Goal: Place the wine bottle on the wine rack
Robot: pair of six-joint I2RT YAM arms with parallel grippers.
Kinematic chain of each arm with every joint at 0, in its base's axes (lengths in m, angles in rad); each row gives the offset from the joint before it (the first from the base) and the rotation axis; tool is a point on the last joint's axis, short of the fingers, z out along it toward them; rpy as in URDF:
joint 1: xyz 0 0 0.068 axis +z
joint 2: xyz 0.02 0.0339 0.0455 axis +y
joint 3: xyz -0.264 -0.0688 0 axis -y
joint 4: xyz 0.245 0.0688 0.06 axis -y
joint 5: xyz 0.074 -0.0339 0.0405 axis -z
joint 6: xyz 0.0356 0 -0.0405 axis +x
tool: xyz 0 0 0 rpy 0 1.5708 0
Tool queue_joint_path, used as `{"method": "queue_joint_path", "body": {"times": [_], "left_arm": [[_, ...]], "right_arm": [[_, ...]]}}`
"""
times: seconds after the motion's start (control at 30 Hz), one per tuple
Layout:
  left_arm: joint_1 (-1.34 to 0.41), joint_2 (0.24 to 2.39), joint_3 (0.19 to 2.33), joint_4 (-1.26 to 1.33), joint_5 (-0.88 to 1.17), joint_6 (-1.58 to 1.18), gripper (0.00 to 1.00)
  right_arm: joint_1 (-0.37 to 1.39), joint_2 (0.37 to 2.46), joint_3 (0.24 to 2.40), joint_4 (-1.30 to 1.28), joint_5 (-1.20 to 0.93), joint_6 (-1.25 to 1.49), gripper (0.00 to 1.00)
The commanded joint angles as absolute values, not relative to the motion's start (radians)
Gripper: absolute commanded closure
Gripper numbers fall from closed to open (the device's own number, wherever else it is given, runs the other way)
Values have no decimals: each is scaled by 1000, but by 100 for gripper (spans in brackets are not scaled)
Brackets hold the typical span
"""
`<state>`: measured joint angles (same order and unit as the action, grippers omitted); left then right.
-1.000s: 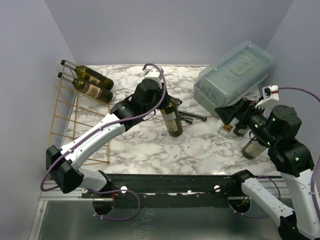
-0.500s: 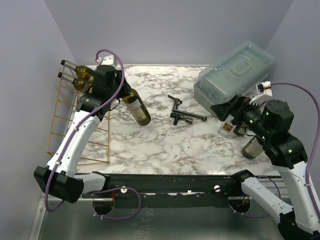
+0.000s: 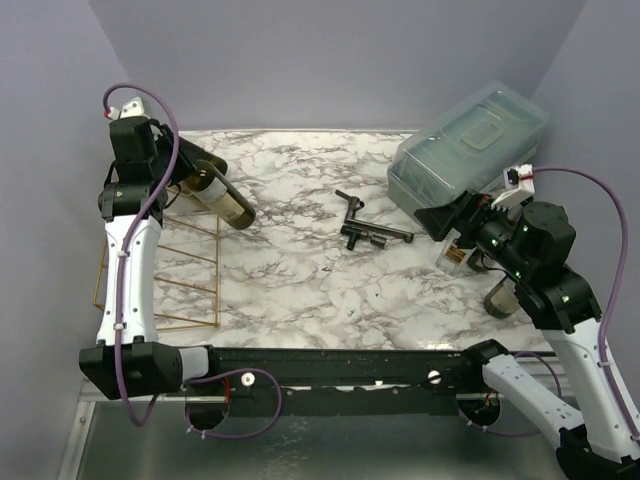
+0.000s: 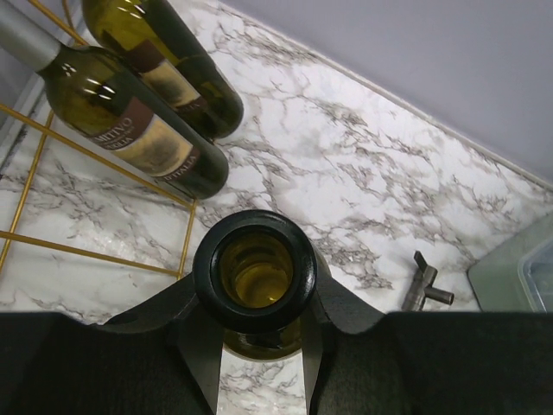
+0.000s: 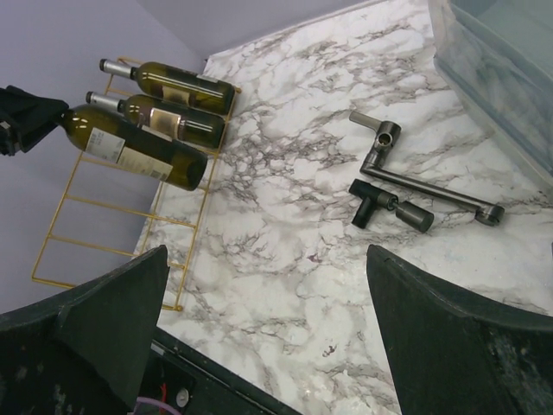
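Note:
My left gripper [image 3: 168, 178] is shut on the neck of a dark green wine bottle [image 3: 228, 203]. It holds the bottle tilted in the air over the far end of the gold wire wine rack [image 3: 150, 285]. In the left wrist view the open bottle mouth [image 4: 255, 272] sits between my fingers [image 4: 197, 346]. Two more bottles [image 4: 130, 121] lie on the rack's far tiers [image 4: 95, 156], just beyond the held one. The right wrist view shows the held bottle [image 5: 130, 151] just this side of those two [image 5: 173, 104]. My right gripper [image 5: 268, 255] is open and empty over the right side.
A translucent grey lidded box [image 3: 470, 150] stands at the back right. A dark metal tool [image 3: 370, 232] lies mid-table. Another bottle [image 3: 505, 297] lies under my right arm near the front right. Purple walls close in at the left and back.
My left arm has swung the bottle from the table's middle leftward to the far end of the rack. The right arm has barely moved.

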<state>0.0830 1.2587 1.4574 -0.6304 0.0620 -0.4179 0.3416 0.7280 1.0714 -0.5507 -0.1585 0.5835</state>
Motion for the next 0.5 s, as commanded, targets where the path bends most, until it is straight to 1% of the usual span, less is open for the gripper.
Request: {"method": "queue_joint_path", "body": {"times": [0.0,0.23,0.47], "left_arm": [[160,1271,1523,-524,112,-477,100],[250,1293,1514,-475,67,-517,100],[283,1335,1508,-430,41,-531,100]], "right_arm": [[347,717,1068,-484,-148,585,0],[348,729,1082,-498,-118,559,0],[348,709,1079,-495,-93,544,0]]}}
